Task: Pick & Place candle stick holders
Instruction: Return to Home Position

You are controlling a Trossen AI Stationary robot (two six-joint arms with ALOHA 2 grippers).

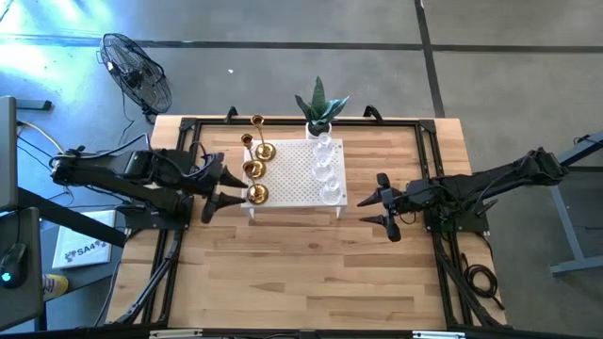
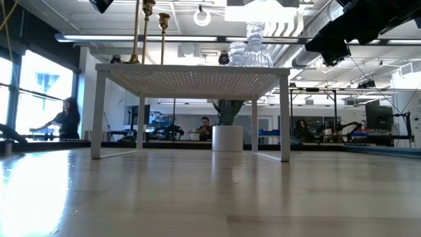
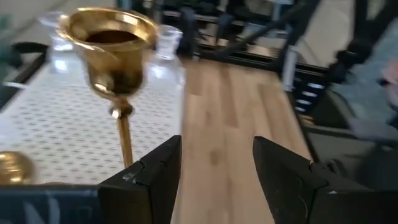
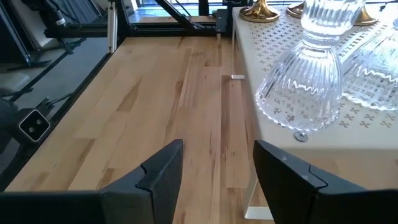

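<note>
Three gold holders (image 1: 256, 171) stand upright on their round bases along the left side of a white perforated stand (image 1: 294, 179). Three clear glass holders (image 1: 327, 169) stand along its right side and show in the right wrist view (image 4: 305, 81). My left gripper (image 1: 222, 188) is open and empty at the stand's left front corner. The nearest gold holder (image 3: 118, 68) stands just outside one of its fingers (image 3: 149, 180), not between them. My right gripper (image 1: 382, 200) is open and empty to the right of the stand, pointing at it.
A green plant in a white pot (image 1: 318, 111) stands behind the stand at the table's far edge. The stand rests on thin white legs (image 2: 284, 115) above the wooden table (image 1: 301, 264). A fan (image 1: 137, 71) stands on the floor off the far left corner.
</note>
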